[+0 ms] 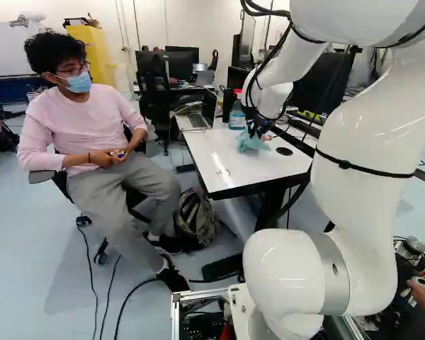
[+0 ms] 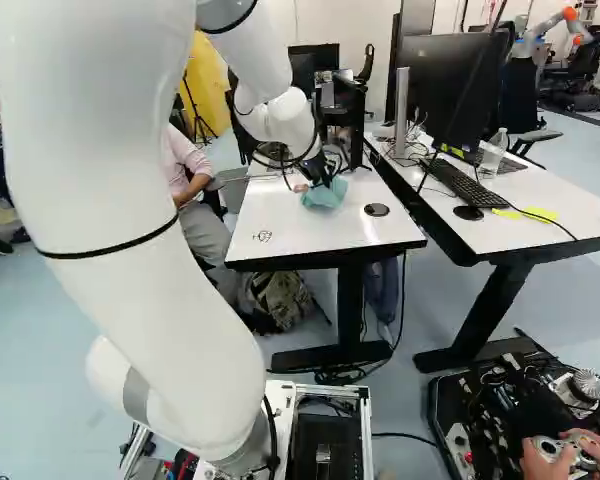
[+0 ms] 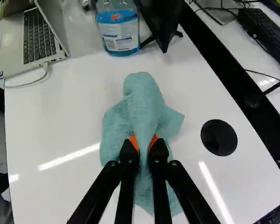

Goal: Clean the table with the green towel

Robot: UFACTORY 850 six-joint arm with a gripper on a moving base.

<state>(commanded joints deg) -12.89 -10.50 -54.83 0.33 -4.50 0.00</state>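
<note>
Wiping cloth in the grip, above the tabletop: green towel clamped by the black two-finger end effector w/ orange pads.
And here we are: both fingers pinch the towel's bunched middle from two sides, prob. so the loose folds fan out as a wiping pad; it hangs above the glossy white counter, btwn the clear bottle w/ blue liquid and the end effector's own side, the round black disc just beside. Small dark scribble nearer the base, likely a wipe target, so next move calls for light downward pressure + a sweep that way. Watch out: silver laptop and bottle stand close, so a wide stroke could knock 'em; too little pressure, cloth just skims.
</note>
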